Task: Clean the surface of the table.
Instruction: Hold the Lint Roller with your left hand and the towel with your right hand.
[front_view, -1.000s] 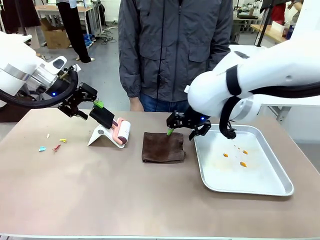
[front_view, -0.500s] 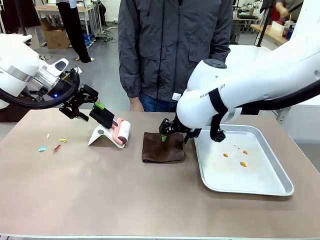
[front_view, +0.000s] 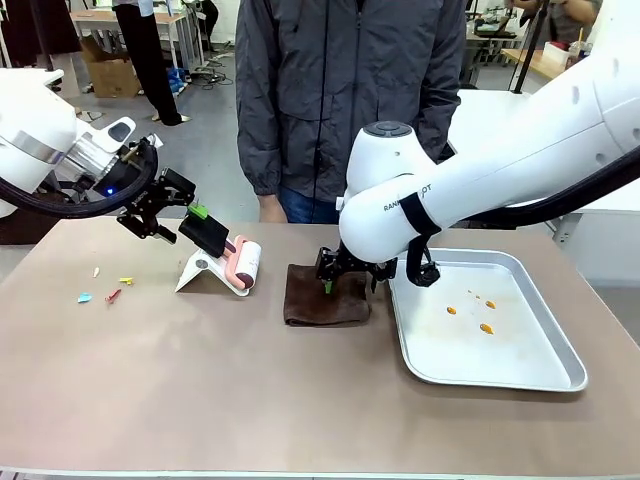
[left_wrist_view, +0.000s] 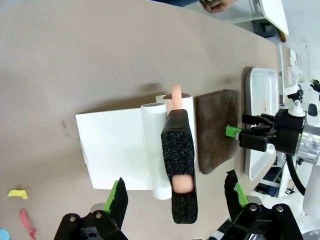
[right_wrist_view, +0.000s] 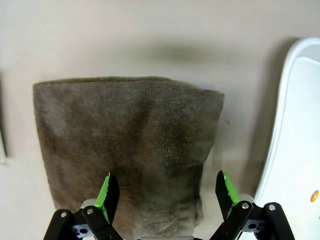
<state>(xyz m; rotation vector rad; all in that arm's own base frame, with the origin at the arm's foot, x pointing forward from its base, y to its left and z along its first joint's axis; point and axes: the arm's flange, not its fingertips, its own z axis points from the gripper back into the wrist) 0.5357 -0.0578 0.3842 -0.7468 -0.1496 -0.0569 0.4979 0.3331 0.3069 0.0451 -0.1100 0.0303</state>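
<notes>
Front view, table (front_view: 200, 400): brownish-tan top running across the whole foreground, carrying everything listed below.
Person (front_view: 340, 100): stands at the far edge in a dark grey jacket, one hand low by the table's rim.
Tray (front_view: 560, 375): shiny metal, lying on the table's right part, with a few orange spots (front_view: 486, 328) inside it.
Cloth (front_view: 320, 305): dark brown and folded, flat on the table just left of the tray; not touching it.
Right gripper (front_view: 345, 280): reaches across the middle and hangs low over the cloth. Its jaws are spread wide and hold nothing (the right wrist view (right_wrist_view: 166, 192) shows only cloth between the green pads; whether they touch it I cannot tell).
Lint roller (front_view: 243, 265): rests on a white stand (front_view: 200, 272), left of the cloth.
Left gripper (front_view: 190, 218): jaws fully apart, straddling the roller's black foam handle (left_wrist_view: 177, 150) with a gap on each side; nothing gripped.
Scraps (front_view: 113, 295): small blue, red and yellow bits on the table's left part.
</notes>
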